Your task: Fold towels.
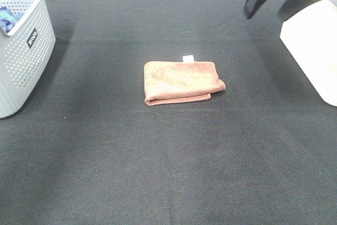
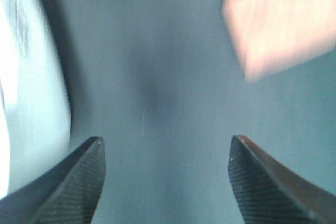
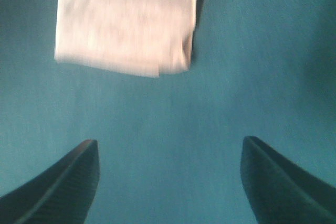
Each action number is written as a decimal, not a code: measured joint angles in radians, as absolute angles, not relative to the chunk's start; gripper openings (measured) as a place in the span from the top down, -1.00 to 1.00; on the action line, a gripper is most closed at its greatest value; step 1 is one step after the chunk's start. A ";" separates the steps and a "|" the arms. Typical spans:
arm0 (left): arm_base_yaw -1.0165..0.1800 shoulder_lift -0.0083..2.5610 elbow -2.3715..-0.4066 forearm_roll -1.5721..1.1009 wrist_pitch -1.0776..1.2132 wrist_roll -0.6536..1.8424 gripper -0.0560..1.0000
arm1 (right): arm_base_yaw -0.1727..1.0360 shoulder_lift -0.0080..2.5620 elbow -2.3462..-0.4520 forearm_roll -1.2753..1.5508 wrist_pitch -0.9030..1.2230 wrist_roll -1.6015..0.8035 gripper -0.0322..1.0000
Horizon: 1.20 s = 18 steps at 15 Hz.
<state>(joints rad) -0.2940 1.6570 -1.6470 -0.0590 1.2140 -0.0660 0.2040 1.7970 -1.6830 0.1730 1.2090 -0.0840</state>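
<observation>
The terracotta towel [image 1: 181, 81] lies folded into a small rectangle in the middle of the black table, with its white tag [image 1: 188, 58] on the far edge. It also shows blurred in the left wrist view [image 2: 278, 30] and in the right wrist view [image 3: 126, 22]. My right gripper [image 1: 268, 6] hangs open at the far right, well above and behind the towel, and is empty [image 3: 170, 142]. My left gripper [image 2: 165, 140] is open and empty over bare table, between the basket and the towel. Neither gripper touches the towel.
A grey perforated basket [image 1: 29, 51] stands at the far left with a blue cloth [image 1: 7, 19] inside; its wall shows in the left wrist view [image 2: 26, 93]. A white container [image 1: 313, 46] stands at the right edge. Black cloth [image 1: 168, 162] covers the table.
</observation>
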 joint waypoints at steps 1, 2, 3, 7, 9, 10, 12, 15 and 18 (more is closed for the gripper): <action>-0.294 1.575 -1.548 -0.058 1.214 -0.070 -0.32 | 0.228 1.743 -1.631 0.141 1.210 -0.055 -0.44; -0.294 1.488 -1.442 -0.056 1.211 -0.071 -0.32 | 0.247 1.682 -1.571 0.128 1.212 -0.032 -0.44; -0.294 1.387 -1.343 -0.054 1.205 -0.071 -0.32 | 0.260 1.625 -1.495 0.124 1.213 -0.018 -0.44; -0.294 1.074 -1.073 -0.051 1.173 -0.071 -0.32 | 0.266 1.400 -1.216 0.113 1.166 -0.007 -0.44; -0.294 0.905 -0.940 -0.051 1.165 -0.071 -0.32 | 0.266 1.277 -1.056 0.107 1.137 -0.007 -0.44; -0.294 0.828 -0.883 -0.051 1.163 -0.071 -0.32 | 0.266 1.210 -0.959 0.107 1.121 -0.007 -0.44; -0.294 0.663 -0.771 -0.051 1.163 -0.071 -0.32 | 0.266 1.079 -0.806 0.106 1.105 -0.010 -0.44; -0.294 0.439 -0.629 -0.052 1.164 -0.041 -0.32 | 0.266 0.856 -0.628 0.106 1.105 -0.060 -0.44; -0.294 0.317 -0.547 -0.061 1.158 0.013 -0.32 | 0.266 0.641 -0.556 0.106 1.098 -0.065 -0.44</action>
<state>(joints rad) -0.2940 0.3170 -0.5470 -0.0610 1.1580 0.0130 0.2660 0.6410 -0.5560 0.1060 1.0980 -0.0650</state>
